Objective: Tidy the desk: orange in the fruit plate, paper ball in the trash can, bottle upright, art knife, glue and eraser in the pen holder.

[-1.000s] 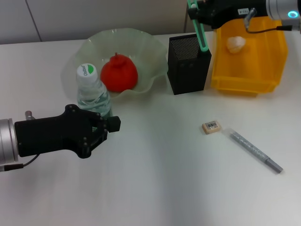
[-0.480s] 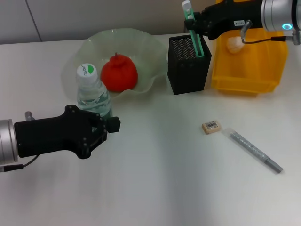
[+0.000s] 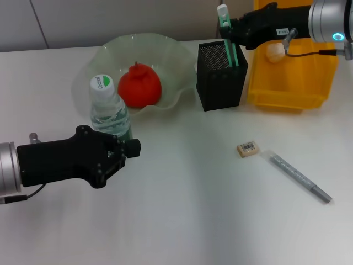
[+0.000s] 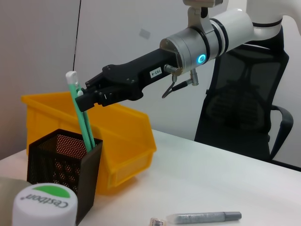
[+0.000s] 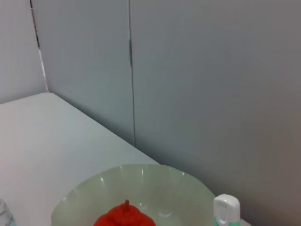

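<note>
Lowered since the earlier frame: green art knife (image 3: 228, 43), now with its lower end inside the black mesh pen holder (image 3: 221, 75), upper end leaning toward the far left. Right gripper (image 3: 230, 30) positioned above the holder's far right corner, fingers closed on the knife's upper shaft; white cap (image 5: 226, 207) visible above the grip. Same grip confirmed in the left wrist view: right gripper (image 4: 86, 96) clamped on the knife (image 4: 80, 113) over the holder (image 4: 63, 172).

Left gripper (image 3: 122, 151) located at near left, just beside the upright bottle (image 3: 108, 109) on its near side; its fingers closed.

Orange (image 3: 139, 84) resting in the pale green fruit plate (image 3: 171, 61), far left of the holder. Paper ball (image 3: 275, 52) lying in the yellow trash can (image 3: 292, 83), right of the holder. Eraser (image 3: 247, 148) lying flat on the desk (image 3: 187, 221), near right of the holder. Glue (image 3: 296, 176) lying on its side just right of the eraser, not touching it.
</note>
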